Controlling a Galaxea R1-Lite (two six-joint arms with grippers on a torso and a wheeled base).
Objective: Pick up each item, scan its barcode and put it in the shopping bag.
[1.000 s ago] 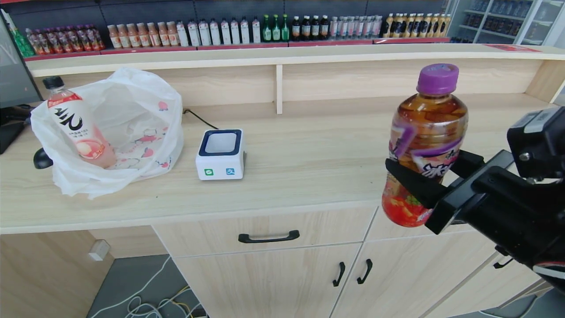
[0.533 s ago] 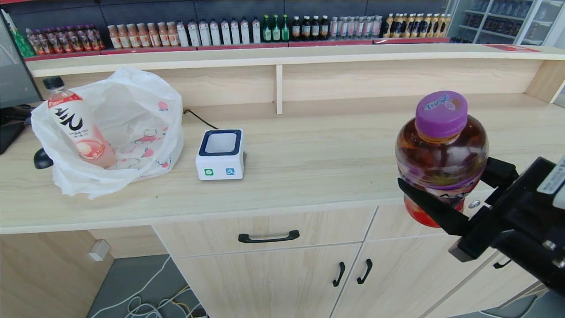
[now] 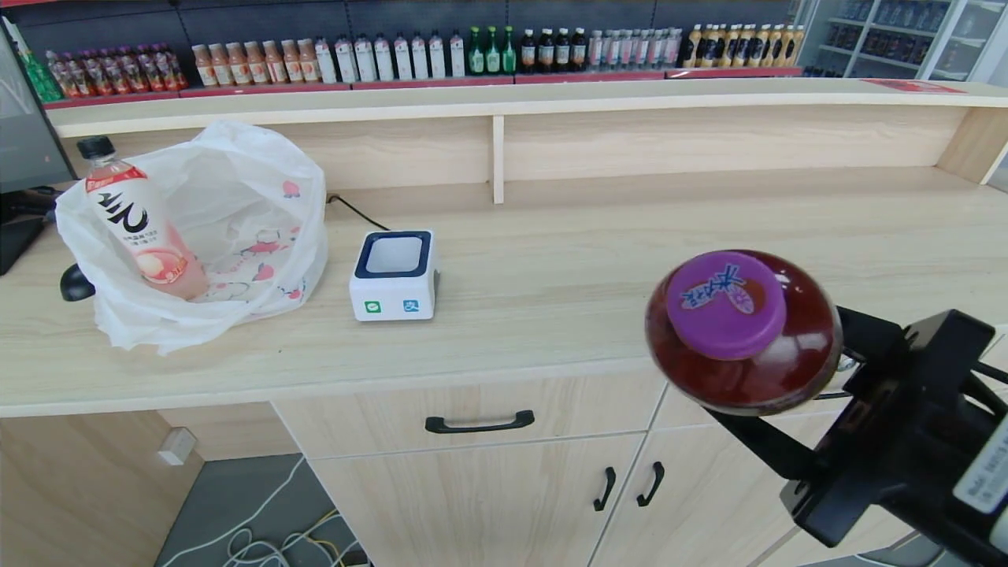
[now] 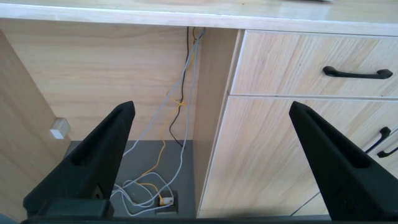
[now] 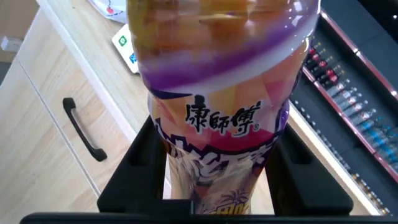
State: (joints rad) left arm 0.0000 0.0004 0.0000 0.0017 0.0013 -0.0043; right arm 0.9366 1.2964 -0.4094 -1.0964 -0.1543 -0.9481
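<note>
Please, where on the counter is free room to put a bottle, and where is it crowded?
Widest bare patch: the light wooden counter between the white square scanner box and the counter's right end, beyond the purple-capped brown tea bottle in the right claw. Crowded: the left end, under the white plastic shopping bag holding a pink drink bottle.

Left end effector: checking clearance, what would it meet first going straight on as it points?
The left end effector likely meets the cabinet panel beside the hanging cables; depth unclear.
</note>
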